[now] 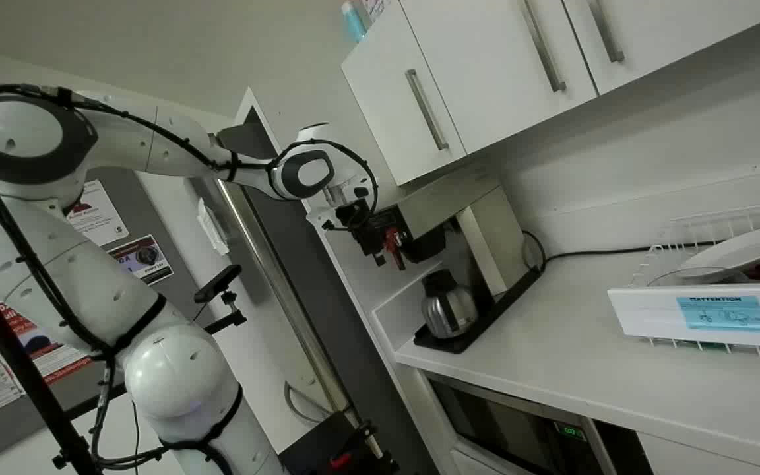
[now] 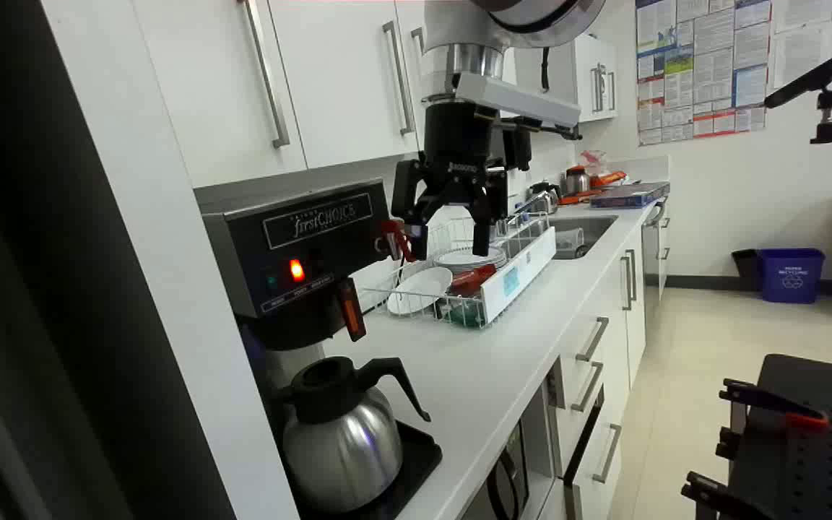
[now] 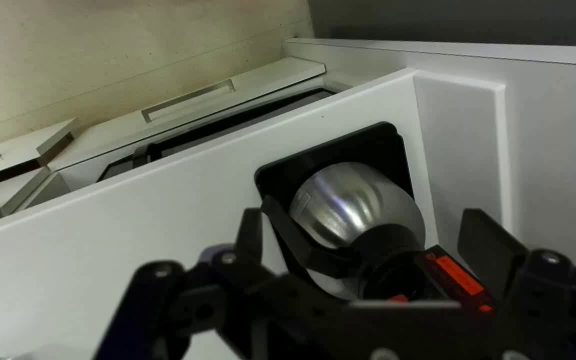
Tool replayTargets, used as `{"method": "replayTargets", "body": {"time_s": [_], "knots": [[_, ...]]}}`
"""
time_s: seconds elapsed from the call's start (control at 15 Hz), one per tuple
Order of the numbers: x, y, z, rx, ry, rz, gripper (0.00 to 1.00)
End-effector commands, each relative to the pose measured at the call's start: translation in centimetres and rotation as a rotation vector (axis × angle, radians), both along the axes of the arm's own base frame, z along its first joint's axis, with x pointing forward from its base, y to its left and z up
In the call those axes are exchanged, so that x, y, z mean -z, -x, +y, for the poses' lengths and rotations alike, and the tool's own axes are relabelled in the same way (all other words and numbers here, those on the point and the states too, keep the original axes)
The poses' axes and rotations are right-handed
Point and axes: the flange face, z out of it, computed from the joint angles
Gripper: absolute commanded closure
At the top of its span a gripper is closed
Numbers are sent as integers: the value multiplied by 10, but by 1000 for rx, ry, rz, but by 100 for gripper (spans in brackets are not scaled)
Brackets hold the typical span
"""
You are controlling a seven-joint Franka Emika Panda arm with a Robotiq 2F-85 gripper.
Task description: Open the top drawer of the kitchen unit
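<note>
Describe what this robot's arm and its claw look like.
The arm is glossy white, with rounded segments and dark grey bands at some joints. Black cables run along its outside, held by black straps. Near the end sits a silvery collar. The gripper is black and claw-like, with two jointed fingers and pale lettering too small to read.

The arm [image 1: 83, 274] was glossy white, swelling into rounded shells [image 1: 172, 373] dotted with small round recesses [image 1: 4, 266]. Well up from the tool [image 2: 451, 242], a dark grey band [image 1: 37, 169] circled a white oval cap [image 1: 20, 128]. Black cables [image 1: 7, 221] ran towards the tool, cinched by black straps [image 1: 141, 323]. Just above the tool sat a silvery collar [image 2: 463, 61], beside it a white bracket [image 2: 517, 100]. The tool was black, with blurred pale lettering [image 2: 463, 168], blocky fingers [image 2: 482, 237] and pale screw heads [image 3: 228, 258] at its hinges.
</note>
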Motion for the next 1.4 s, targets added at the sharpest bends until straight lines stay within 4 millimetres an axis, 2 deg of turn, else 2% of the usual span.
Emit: {"method": "replayTargets", "body": {"time_s": [0.0, 0.33, 0.47, 0.53, 0.8, 0.93, 1.13, 1.27, 1.33], "knots": [[0, 0, 0, 0, 0, 1, 0], [-1, -1, -5, 20, 15, -13, 0], [-3, -6, -34, 111, 40, -52, 0], [-3, -8, -52, 165, 51, -61, 0], [13, -5, -161, 377, 95, -24, 0], [29, 5, -223, 488, 95, -1, 0], [53, 28, -305, 662, 81, 0, 0], [69, 46, -345, 746, 87, -13, 0], [73, 52, -353, 762, 72, -20, 0]]}}
